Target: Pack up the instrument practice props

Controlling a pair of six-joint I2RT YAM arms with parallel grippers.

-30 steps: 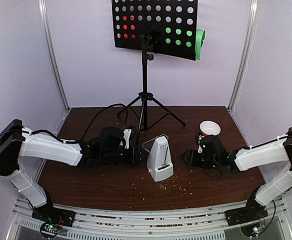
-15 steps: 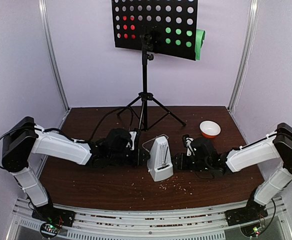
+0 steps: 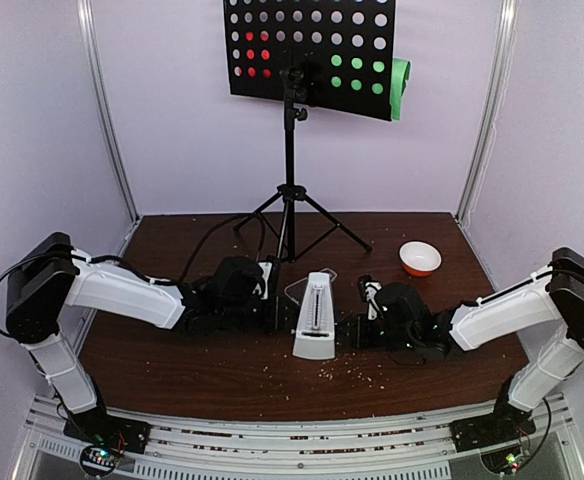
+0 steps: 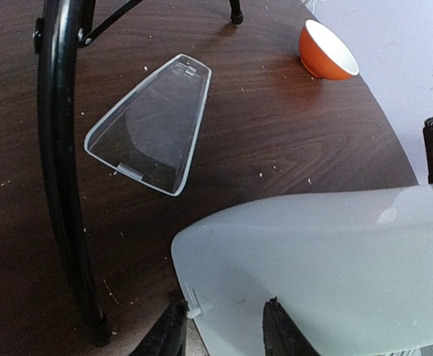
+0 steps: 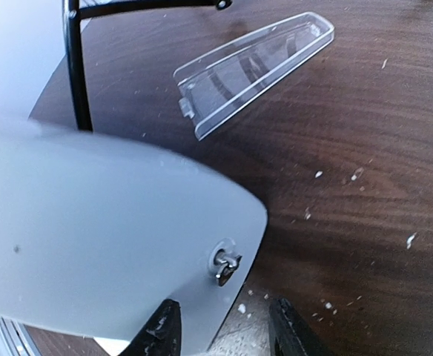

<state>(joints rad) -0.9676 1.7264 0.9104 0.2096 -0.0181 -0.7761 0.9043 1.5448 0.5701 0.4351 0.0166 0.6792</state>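
Both arms have closed in on the white metronome [image 3: 315, 318], which has shifted slightly left; it stands mid-desk [image 3: 172, 370], well clear of every edge. The black music stand [image 3: 290, 150] rises near the far edge, carrying the red sheet [image 3: 257, 58] and green sheet [image 3: 400, 85]. The left gripper [image 4: 220, 330] and right gripper [image 5: 224, 330] are open on either side of the metronome. Its clear cover [image 4: 151, 126] lies flat just beside a tripod leg. The bowl [image 3: 419, 258] sits well apart, toward the right.

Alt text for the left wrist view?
A white metronome fills the lower right, in front of the open jaws of the left gripper. Beyond it a clear cover lies flat on the dark table, black stand leg left, orange bowl top right.
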